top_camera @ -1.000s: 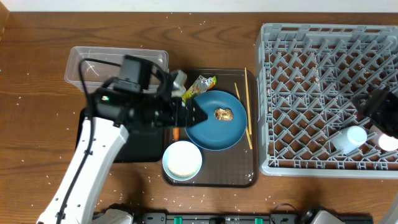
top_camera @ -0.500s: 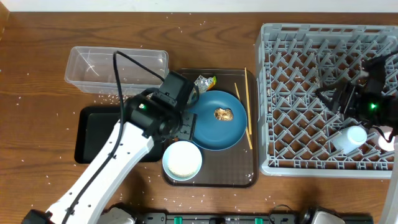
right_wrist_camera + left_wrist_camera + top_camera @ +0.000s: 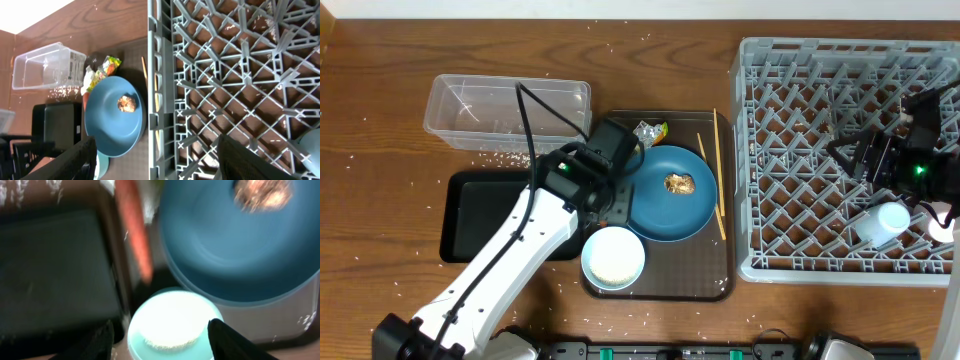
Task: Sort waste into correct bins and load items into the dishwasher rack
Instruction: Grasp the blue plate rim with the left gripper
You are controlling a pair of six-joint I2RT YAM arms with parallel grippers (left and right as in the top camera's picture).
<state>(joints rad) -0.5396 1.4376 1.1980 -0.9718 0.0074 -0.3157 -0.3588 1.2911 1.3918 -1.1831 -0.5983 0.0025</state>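
Left tool [image 3: 160,325] hovers spread and empty over the white bowl [image 3: 172,322] of rice. The carrot [image 3: 136,230] lies in the narrow strip between the black tray [image 3: 55,275] and the blue plate [image 3: 240,250]. Right tool [image 3: 156,142] is spread and empty above the rack [image 3: 225,75]. Risk: the gap is tight, so a descending finger could catch the plate rim or bowl, spilling rice or rolling the carrot away.

We see a brown wooden table [image 3: 380,200] bearing a clear tub [image 3: 470,110], a black tray [image 3: 470,212], a brown serving tray [image 3: 705,270], a grey dishwasher rack [image 3: 800,150] and scattered rice grains [image 3: 495,156].
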